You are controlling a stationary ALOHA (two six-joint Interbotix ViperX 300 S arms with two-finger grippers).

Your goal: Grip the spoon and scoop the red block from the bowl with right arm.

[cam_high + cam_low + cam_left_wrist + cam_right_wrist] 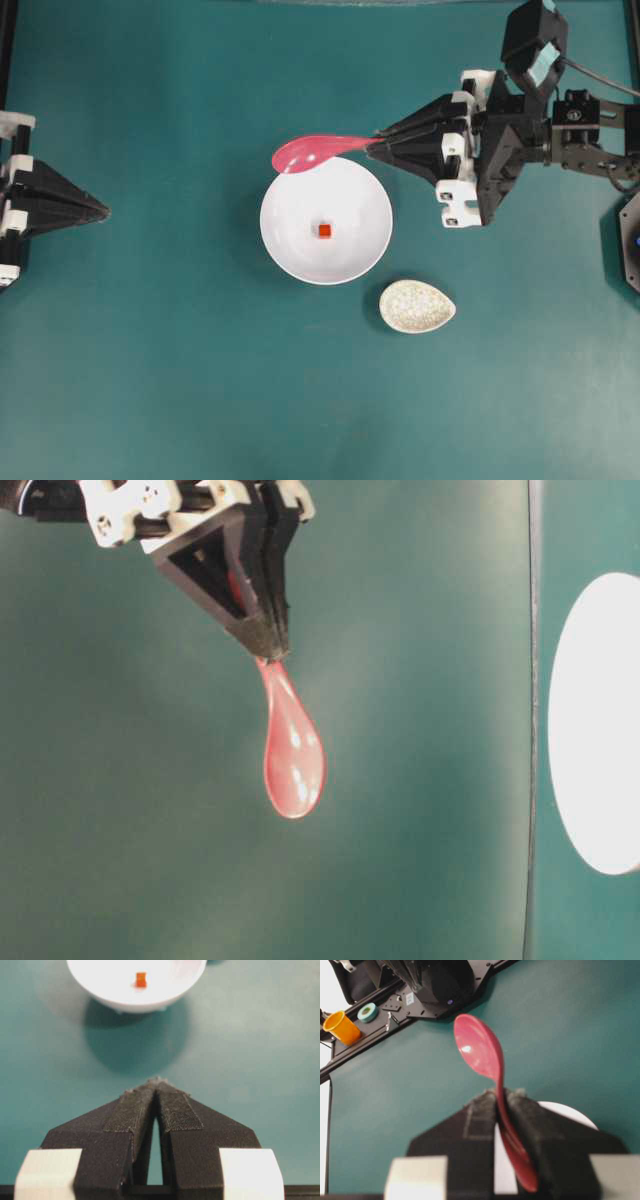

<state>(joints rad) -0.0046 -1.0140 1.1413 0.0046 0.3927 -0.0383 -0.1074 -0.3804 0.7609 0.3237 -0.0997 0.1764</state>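
Observation:
The pink-red spoon (318, 151) hangs in the air over the far rim of the white bowl (290, 240), its scoop pointing left. My right gripper (373, 146) is shut on the spoon's handle (512, 1137); the scoop (477, 1047) sticks out past the fingertips. From table level the spoon (290, 745) hangs below the right gripper (268, 648). The tiny red block (324, 231) lies in the middle of the bowl, also visible as the red block (141, 979) inside the bowl (125, 997). My left gripper (103, 211) rests shut and empty at the left edge, the same left gripper (157, 1081) aimed at the bowl.
A small speckled egg-shaped dish (417, 306) sits just right of and nearer than the bowl. Beyond the table edge, the right wrist view shows an orange cup (341, 1027) and a teal tape roll (368, 1012). Teal mat covers the table all round.

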